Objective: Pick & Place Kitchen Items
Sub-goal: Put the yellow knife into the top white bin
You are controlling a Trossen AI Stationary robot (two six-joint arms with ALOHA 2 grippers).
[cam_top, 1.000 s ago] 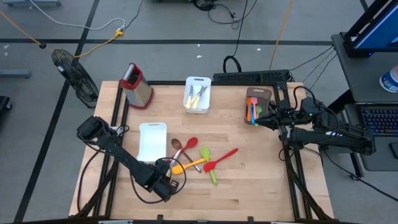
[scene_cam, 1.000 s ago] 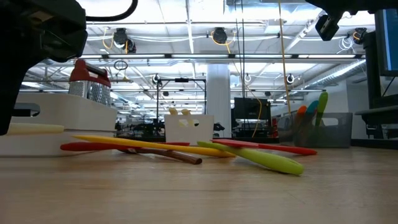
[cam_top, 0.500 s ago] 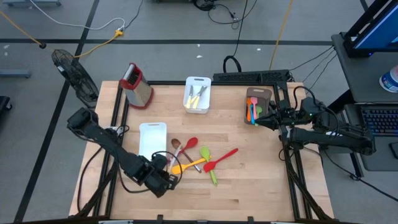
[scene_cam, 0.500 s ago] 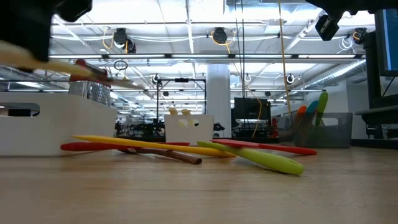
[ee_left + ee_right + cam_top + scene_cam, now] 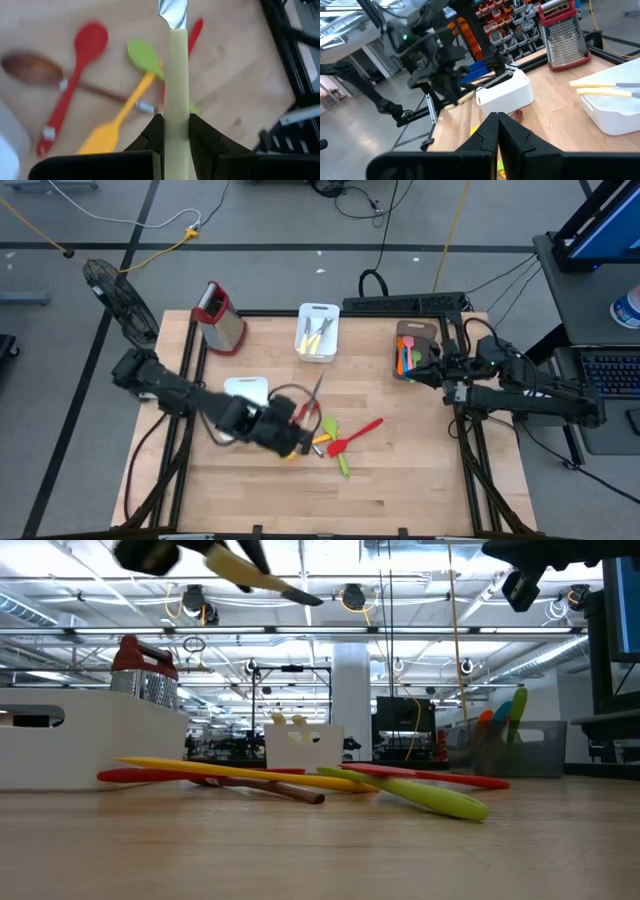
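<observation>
Left gripper: the left gripper [image 5: 175, 137] hangs in the air over the loose pile of utensils near the middle of the table, its two dark fingers [image 5: 152, 135] pinching the pale cream handle of a table knife with a shiny steel blade [image 5: 176, 75].
Held knife: the handle runs up between the fingers and the blade [image 5: 315, 390] sticks out past them — clear of the wood in the low view, high above the table top.
Loose pile: on the pale wooden table [image 5: 420, 460] lie a red silicone spoon [image 5: 75, 85], a brown wooden spoon [image 5: 30, 70], a yellow spatula, a lime-green silicone spatula [image 5: 420, 792] and a long red spatula [image 5: 358, 434]. They cross and touch one another.
White tray by the pile: an empty-looking white rectangular tray [image 5: 243, 388] sits just beside the pile, partly hidden by the left arm.
Far white tray: a second white handled tray [image 5: 318, 332] at the table's far edge holds two more cream-handled knives [image 5: 600, 88].
Brown tray: a brown rectangular tray [image 5: 415, 330] on the right side carries orange, blue and green utensils [image 5: 406, 360] — how many I cannot tell.
Grater: a steel box grater with a red top [image 5: 220, 315] stands at the far left corner.
Right gripper: the right gripper [image 5: 497, 130] waits near the brown tray, fingers pressed together on nothing.
</observation>
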